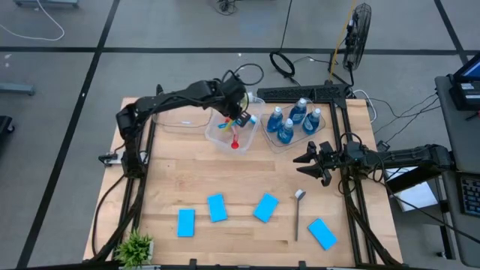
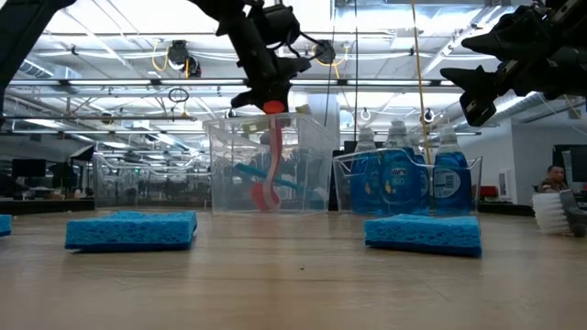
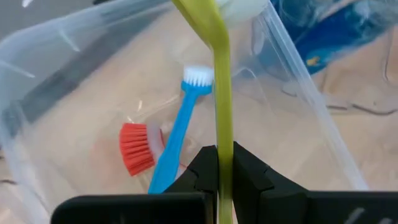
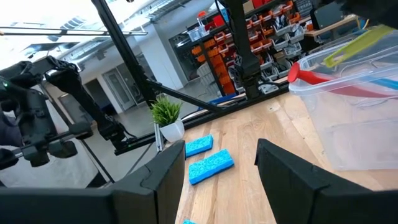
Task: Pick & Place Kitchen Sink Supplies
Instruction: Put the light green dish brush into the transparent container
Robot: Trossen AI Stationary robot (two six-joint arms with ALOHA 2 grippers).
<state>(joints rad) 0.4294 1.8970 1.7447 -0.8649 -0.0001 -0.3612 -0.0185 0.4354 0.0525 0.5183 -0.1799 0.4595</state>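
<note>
1. Spanning the whole scene, wooden desk [image 1: 225, 184]; both dark arms reach over it from its two sides.
2. Clear tub [image 1: 234, 133] at the far middle of the desk; holds the red brush [image 1: 235, 142] and the blue brush [image 3: 177, 127]; red handle leans up over the rim.
3. Second clear tub [image 1: 264, 141] just beside it, on the right arm's side; holds four bottles of blue liquid [image 1: 294, 120], upright and close together.
4. Third clear tub [image 1: 180, 120], on the other side of the brush tub, under the left arm.
5. Left gripper [image 3: 222, 168] above the brush tub; clenched on the handle of the yellow brush [image 3: 222, 99], which hangs over the tub's inside.
6. Right gripper [image 1: 304, 160] raised over the desk's right side, near the bottle tub; fingers spread apart, nothing between them.
7. Four blue sponges [image 1: 217, 208] flat in a loose row along the near part of the desk, apart from one another.
8. Grey brush [image 1: 298, 214] lying on the desk between the two rightmost sponges.
9. Small green plant [image 1: 136, 246] at the near left corner.
</note>
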